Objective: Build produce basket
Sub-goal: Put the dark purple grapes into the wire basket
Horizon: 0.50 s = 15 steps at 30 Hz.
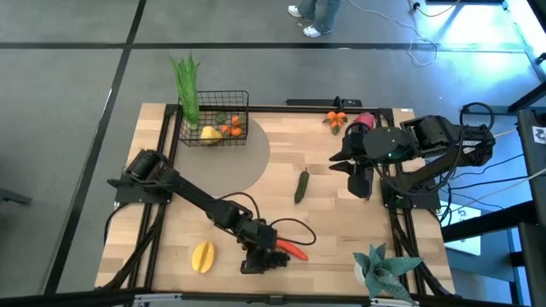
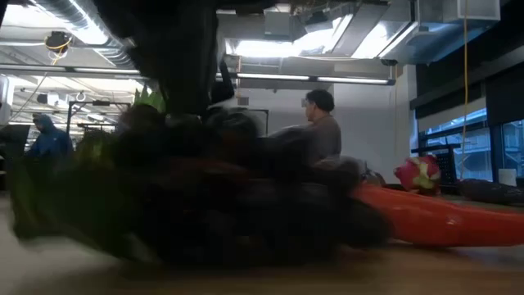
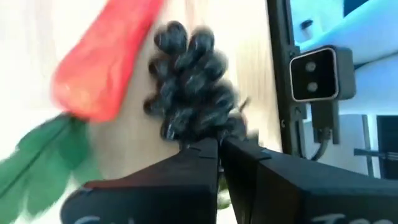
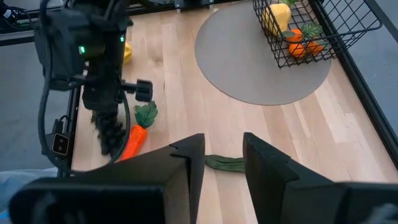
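- Left gripper [image 1: 271, 254] sits at the near edge of the table, near its middle; its fingers [image 3: 205, 155] are drawn together at the stem end of the dark grapes [image 3: 189, 84], apparently pinching the bunch.
- Grapes lie just beside the orange carrot [image 1: 293, 250], whose tip points away from the gripper. Contact between the two cannot be confirmed.
- Step in hand, as judged: pick-up of the grapes for transfer to the basket [image 1: 215, 119].
- Basket stands at the far left corner, on the edge of a round grey mat [image 1: 256, 158]; it already holds yellow fruit, tangerines [image 4: 297, 42] and the leek [image 1: 187, 85].
- Next move calls for a straight lift clear of the carrot, then a long carry across the table and a release above the tall mesh rim.
- Remaining loose produce: yellow fruit [image 1: 202, 256] near the front edge, cucumber [image 1: 301, 186] mid-table, dragon fruit [image 1: 362, 124] and more tangerines [image 1: 336, 118] at the far edge.
- Right gripper [image 4: 222, 155] waits by the right edge, fingers apart, holding nothing.
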{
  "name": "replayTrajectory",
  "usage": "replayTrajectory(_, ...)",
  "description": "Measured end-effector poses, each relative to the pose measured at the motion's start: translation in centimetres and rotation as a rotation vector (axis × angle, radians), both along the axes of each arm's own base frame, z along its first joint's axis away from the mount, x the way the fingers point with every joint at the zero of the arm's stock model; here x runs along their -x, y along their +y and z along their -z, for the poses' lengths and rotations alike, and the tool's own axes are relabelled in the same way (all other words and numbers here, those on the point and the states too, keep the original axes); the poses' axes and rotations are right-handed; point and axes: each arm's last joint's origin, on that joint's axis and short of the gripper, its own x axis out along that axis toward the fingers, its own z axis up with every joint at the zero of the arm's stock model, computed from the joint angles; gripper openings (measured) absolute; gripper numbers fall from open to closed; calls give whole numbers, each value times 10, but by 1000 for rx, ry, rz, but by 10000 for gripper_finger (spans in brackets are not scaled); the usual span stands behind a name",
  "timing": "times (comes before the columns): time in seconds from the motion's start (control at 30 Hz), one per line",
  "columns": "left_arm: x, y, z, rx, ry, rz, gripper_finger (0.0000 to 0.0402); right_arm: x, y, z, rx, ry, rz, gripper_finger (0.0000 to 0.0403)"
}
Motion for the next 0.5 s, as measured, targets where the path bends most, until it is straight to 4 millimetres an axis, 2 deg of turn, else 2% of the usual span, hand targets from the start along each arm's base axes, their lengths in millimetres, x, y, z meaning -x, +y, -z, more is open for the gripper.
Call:
replayTrajectory(0.2,14,10,-36,-7,-34,-101,0,0,0,0,18,-2,-17,97)
replayTrajectory(0.5,62,44,-101,-133,-70,-399,0,0,0,0,66,0,-62,97)
